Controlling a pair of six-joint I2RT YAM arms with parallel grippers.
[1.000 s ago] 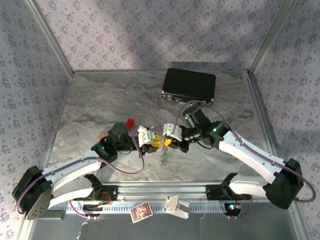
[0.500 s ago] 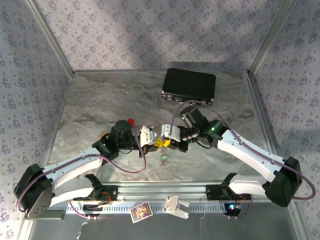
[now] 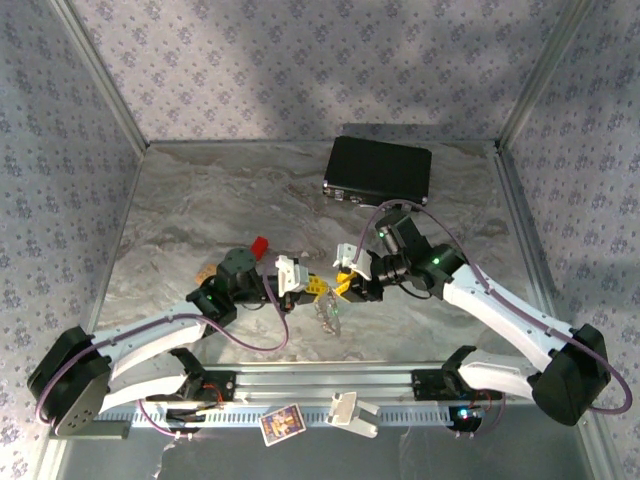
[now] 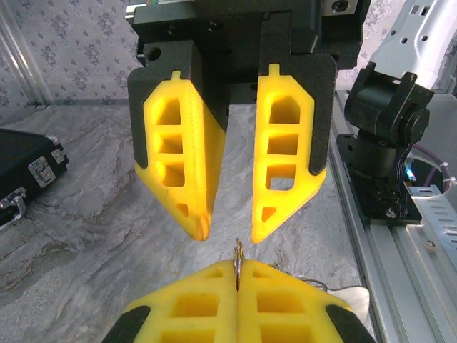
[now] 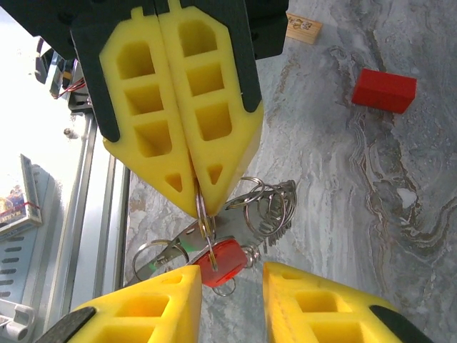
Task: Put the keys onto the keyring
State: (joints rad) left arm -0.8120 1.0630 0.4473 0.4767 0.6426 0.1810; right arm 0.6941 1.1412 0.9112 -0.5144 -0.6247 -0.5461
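— How did your end effectors stand?

— My left end effector point(image 5: 198, 206) was pressed together, clamped on a thin silvery wire loop point(image 4: 238, 251) that stuck up between its yellow fingers. My right end effector point(image 4: 232, 234) faced it tip to tip with its fingers apart, gripping nothing.

— And where was the keyring?

— The pale grey-green keyring with its silvery loops point(image 3: 328, 313) hung from that pinched loop, over the grey marbled surface point(image 3: 200, 200), just on the near side of the spot where the two end effectors met. From the right wrist I saw a bunch of wire rings fanned out beside my left fingertips.

— The keys?

— The small key with the red plastic head point(image 5: 221, 259) dangled under the left fingertips, in the gap between my right fingers. I could not tell whether it touched either of them. A sliver of green plastic point(image 5: 187, 246) showed just beside it, too little for me to call it the green-headed key. Whether either key was threaded on the ring I could not make out.

— Anything else around?

— A plain red block point(image 3: 259, 245) lay on the surface just beyond my left arm's wrist, with a small tan wooden tile point(image 3: 207, 272) near it. A black rectangular case point(image 3: 378, 170) sat at the far edge, well apart from all of that.
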